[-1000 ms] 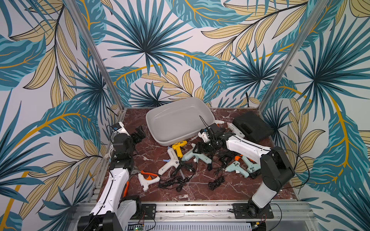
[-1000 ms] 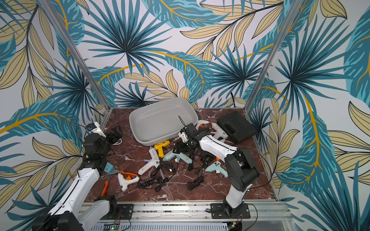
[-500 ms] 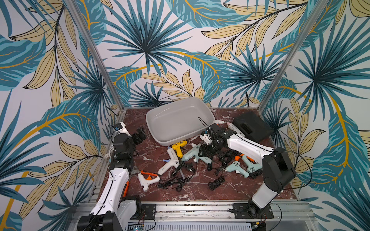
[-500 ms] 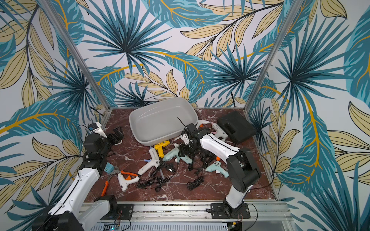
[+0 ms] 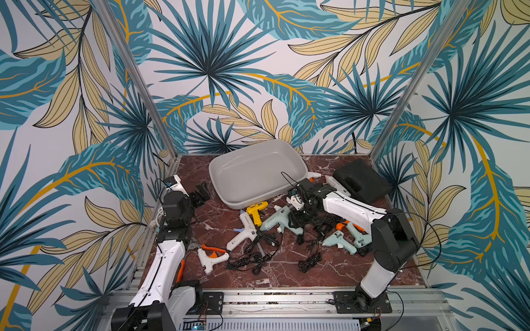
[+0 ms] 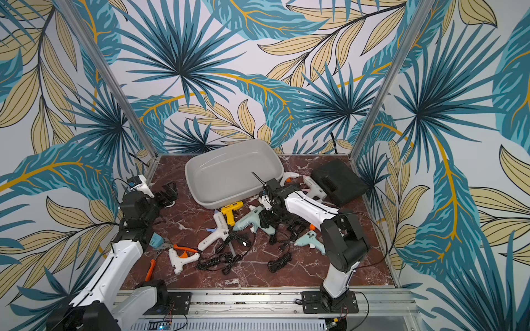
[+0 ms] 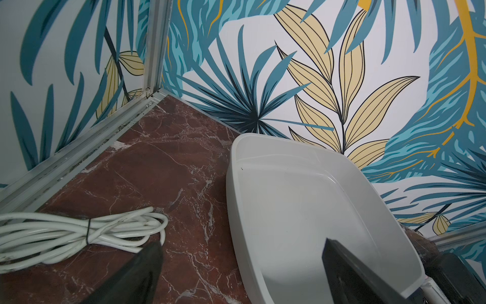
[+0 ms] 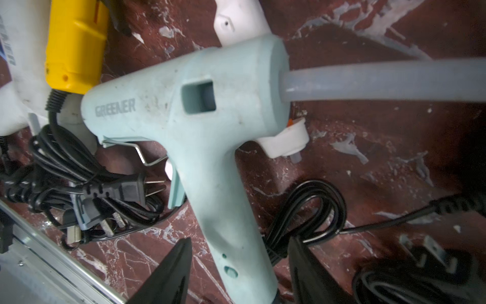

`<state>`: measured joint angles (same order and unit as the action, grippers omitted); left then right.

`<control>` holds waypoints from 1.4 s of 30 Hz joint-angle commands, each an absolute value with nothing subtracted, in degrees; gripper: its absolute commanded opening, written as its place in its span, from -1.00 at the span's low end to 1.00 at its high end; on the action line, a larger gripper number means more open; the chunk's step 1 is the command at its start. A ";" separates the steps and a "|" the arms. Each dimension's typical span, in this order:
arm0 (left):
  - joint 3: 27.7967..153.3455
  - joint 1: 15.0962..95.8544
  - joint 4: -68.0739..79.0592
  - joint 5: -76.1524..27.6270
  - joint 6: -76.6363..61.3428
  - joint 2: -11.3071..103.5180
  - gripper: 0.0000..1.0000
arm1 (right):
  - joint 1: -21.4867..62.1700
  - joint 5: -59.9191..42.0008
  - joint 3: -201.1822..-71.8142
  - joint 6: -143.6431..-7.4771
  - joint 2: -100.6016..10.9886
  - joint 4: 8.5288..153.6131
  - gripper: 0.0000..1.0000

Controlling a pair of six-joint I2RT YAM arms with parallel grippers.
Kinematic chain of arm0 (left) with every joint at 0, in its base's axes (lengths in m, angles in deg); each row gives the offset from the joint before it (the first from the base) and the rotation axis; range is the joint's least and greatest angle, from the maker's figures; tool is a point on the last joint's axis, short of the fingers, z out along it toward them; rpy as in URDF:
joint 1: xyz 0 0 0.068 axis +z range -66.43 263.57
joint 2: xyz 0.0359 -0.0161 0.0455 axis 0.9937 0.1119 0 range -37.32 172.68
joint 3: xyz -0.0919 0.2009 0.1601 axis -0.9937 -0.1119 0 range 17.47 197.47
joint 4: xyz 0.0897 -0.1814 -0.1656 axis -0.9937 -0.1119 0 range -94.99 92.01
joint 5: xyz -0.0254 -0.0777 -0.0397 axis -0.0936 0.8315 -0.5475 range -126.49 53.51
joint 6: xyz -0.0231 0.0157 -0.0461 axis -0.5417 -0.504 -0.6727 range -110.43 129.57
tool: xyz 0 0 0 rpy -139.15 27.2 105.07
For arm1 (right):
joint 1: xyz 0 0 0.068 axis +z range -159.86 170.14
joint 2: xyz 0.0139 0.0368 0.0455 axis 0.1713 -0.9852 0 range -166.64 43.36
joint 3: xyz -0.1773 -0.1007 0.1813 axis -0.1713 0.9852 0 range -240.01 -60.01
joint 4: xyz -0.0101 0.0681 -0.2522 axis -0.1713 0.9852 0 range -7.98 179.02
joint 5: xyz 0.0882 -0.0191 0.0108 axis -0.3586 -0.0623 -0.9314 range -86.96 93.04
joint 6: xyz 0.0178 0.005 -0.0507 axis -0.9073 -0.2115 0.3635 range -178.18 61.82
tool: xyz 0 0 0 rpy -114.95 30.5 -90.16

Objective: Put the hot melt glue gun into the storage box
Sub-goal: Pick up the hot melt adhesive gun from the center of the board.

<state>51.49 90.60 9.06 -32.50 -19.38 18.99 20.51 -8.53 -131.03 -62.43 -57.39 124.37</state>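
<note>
I see a red-brown marble tabletop (image 5: 286,275) walled in by palm-leaf wallpaper (image 5: 206,57); the grey storage box (image 5: 252,174) sits at the back, empty; a black hard case (image 5: 361,180) lies right of the box; glue guns and black cords lie scattered in front of the box. The mint-green hot melt glue gun (image 8: 184,118) lies flat just off the box's near rim, beside a yellow glue gun (image 5: 255,212). Since a second ago my right gripper (image 8: 239,240) has dropped onto the mint-green gun, its jaws apart either side of the handle; the left gripper (image 7: 243,243) hangs spread wide, left of the box.
</note>
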 commanded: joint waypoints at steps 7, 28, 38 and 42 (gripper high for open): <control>53.41 91.18 9.39 -33.00 -18.47 19.36 1.00 | 22.74 -3.14 -129.07 -61.85 -56.66 122.25 0.23; 53.59 91.64 10.84 -31.57 -18.81 20.24 1.00 | 31.15 16.38 -131.73 -60.32 -63.79 123.64 0.27; 53.28 91.95 10.53 -31.83 -18.90 20.07 1.00 | 32.59 22.31 -132.87 -59.92 -62.28 123.33 -0.11; 53.29 91.95 10.60 -31.83 -18.95 19.89 1.00 | 32.77 24.91 -132.80 -59.89 -58.73 123.35 -0.40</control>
